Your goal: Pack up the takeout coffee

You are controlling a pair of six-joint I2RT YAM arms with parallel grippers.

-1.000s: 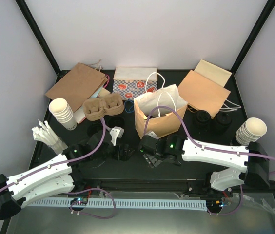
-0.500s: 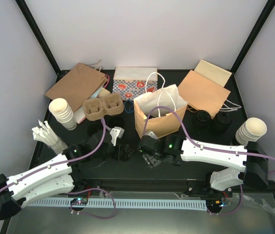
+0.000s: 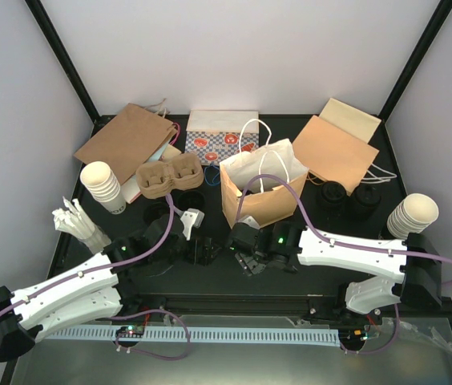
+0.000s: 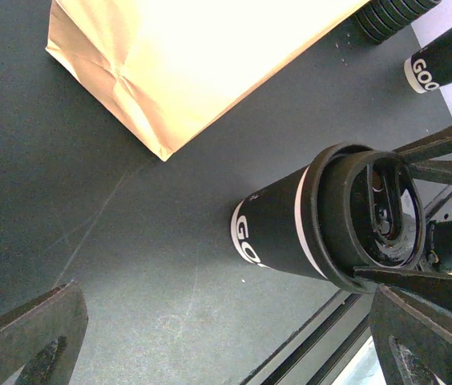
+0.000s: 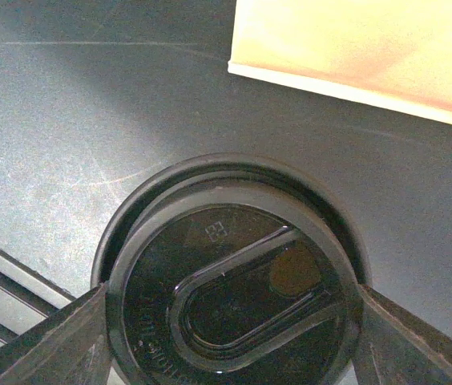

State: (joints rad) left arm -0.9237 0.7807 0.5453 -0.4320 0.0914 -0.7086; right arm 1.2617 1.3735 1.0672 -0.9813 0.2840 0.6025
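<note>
- A black-lidded coffee cup (image 4: 286,228) is seen at the right of centre in the left wrist view, on or just above the dark table (image 4: 90,176); which of the two cannot be told.
- In the right wrist view the cup's lid (image 5: 234,305) fills the lower centre of the frame.
- The right gripper (image 5: 230,321) is closed on the lid's rim, with one finger (image 5: 58,345) pressed against the lower left edge and the other against the lower right edge.
- In the top view this gripper (image 3: 246,258) is found at lower centre, just below the standing paper bag (image 3: 262,192).
- A corner of the same bag is shown near the cup, at the top of both wrist views.
- The left gripper (image 4: 226,301) is spread wide with nothing between its fingers; it is pointed at the held cup from nearby.
- In the top view the left gripper (image 3: 200,249) is placed just left of the right one.
- Two stacks of black lids (image 3: 332,195) are set side by side at the right of the top view, well apart from both grippers.
</note>
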